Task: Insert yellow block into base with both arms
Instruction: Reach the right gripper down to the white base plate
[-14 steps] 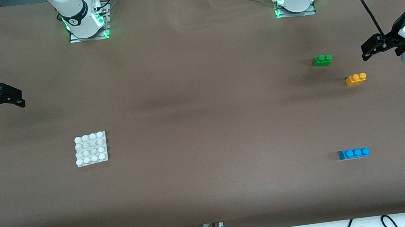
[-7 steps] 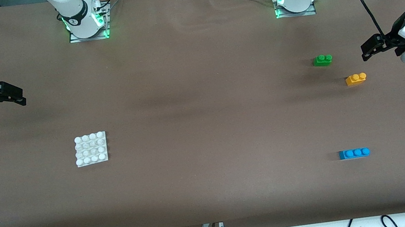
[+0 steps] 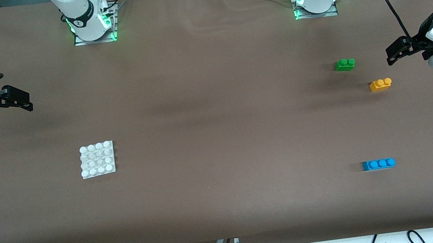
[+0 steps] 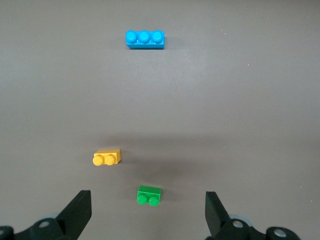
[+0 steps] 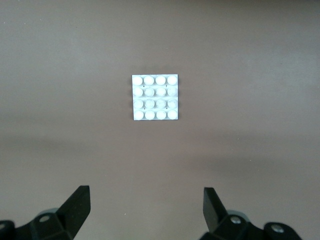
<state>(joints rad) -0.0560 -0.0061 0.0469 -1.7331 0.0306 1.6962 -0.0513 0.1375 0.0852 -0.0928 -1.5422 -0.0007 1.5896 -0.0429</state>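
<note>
Small yellow plastic block lies well apart from the white studded square base — left gripper and right gripper hang with jaws apart, seemingly empty.

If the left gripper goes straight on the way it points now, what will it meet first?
Probably the green brick, which lies between the open left gripper's fingers in its wrist view; the yellow block sits off to one side. Depth is unclear.

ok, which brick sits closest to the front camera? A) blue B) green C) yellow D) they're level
A: the blue brick lies lowest in the front view, well below the yellow block and the green brick, all toward the left arm's end.
</note>
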